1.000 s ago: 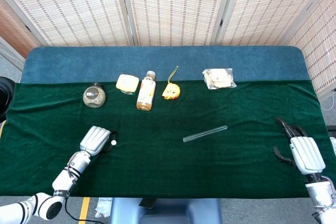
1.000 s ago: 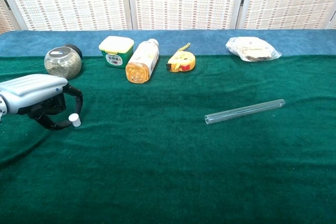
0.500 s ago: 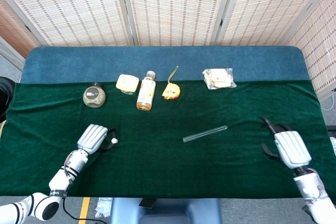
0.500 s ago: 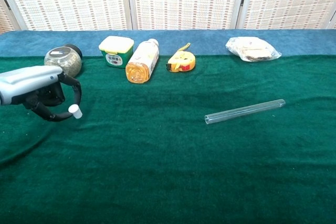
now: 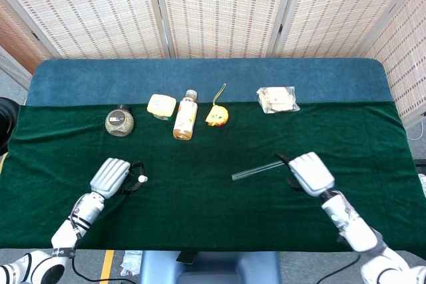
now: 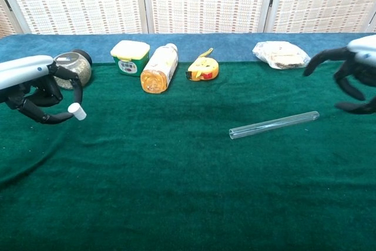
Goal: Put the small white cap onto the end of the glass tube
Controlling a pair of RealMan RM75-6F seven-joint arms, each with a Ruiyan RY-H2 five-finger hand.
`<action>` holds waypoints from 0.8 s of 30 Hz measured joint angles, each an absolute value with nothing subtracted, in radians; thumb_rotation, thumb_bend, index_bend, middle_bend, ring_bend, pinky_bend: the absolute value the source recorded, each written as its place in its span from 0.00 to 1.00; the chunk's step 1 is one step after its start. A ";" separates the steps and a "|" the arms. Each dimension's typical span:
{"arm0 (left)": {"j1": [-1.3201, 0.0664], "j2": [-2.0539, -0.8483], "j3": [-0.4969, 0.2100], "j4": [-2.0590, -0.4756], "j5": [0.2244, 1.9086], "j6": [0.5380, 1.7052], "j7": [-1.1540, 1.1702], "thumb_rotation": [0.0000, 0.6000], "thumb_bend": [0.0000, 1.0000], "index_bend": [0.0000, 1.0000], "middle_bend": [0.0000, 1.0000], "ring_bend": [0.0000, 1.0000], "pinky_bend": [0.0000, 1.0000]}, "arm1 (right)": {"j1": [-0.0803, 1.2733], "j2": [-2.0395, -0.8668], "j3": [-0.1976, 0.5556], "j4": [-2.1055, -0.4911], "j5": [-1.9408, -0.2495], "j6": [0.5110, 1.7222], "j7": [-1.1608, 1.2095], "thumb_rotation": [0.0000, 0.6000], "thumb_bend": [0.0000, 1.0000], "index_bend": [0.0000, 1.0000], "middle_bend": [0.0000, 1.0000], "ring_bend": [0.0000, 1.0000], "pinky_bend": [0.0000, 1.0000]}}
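Note:
My left hand point(image 5: 113, 176) point(image 6: 32, 89) hovers over the green cloth at the left and pinches the small white cap point(image 5: 142, 179) point(image 6: 76, 110) at its fingertips. The glass tube point(image 5: 260, 169) point(image 6: 274, 124) lies flat on the cloth right of centre, its open end toward the left. My right hand point(image 5: 308, 172) point(image 6: 352, 74) is open, fingers spread, just above the tube's right end without touching it.
Along the back of the green cloth stand a round jar point(image 5: 120, 121), a yellow-lidded tub point(image 5: 161, 106), a lying bottle point(image 5: 186, 116), a yellow tape measure point(image 5: 217, 116) and a plastic bag point(image 5: 277, 100). The table's front edge point(image 5: 213, 249) is near both arms.
My left hand has lifted the cap off the cloth and drawn slightly back to the left. The right hand has swept in from the right edge to the tube's right end.

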State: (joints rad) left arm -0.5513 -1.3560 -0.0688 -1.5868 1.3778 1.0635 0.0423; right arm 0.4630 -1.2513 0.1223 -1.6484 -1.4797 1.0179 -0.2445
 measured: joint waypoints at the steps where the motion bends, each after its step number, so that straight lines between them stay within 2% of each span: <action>1: -0.551 -1.356 -0.068 -1.587 1.375 1.061 0.044 1.00 0.41 0.54 1.00 0.93 0.84 | 0.483 -1.273 0.127 -1.635 -1.464 0.996 -0.267 1.00 0.34 0.32 0.81 0.91 0.87; 10: -0.549 -1.362 -0.055 -1.574 1.353 1.031 0.052 1.00 0.41 0.53 1.00 0.93 0.84 | 0.573 -1.387 0.142 -1.546 -1.357 0.903 -0.392 1.00 0.34 0.32 0.83 0.92 0.89; 24: -0.550 -1.375 -0.053 -1.552 1.355 1.018 0.041 1.00 0.41 0.53 1.00 0.93 0.84 | 0.643 -1.479 0.126 -1.449 -1.241 0.847 -0.497 1.00 0.34 0.39 0.83 0.92 0.89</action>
State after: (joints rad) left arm -0.5499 -1.3754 -0.0527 -1.5517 1.3552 1.0185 0.0406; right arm 0.6433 -1.4793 0.1255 -1.4488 -1.2409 0.8475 -0.4971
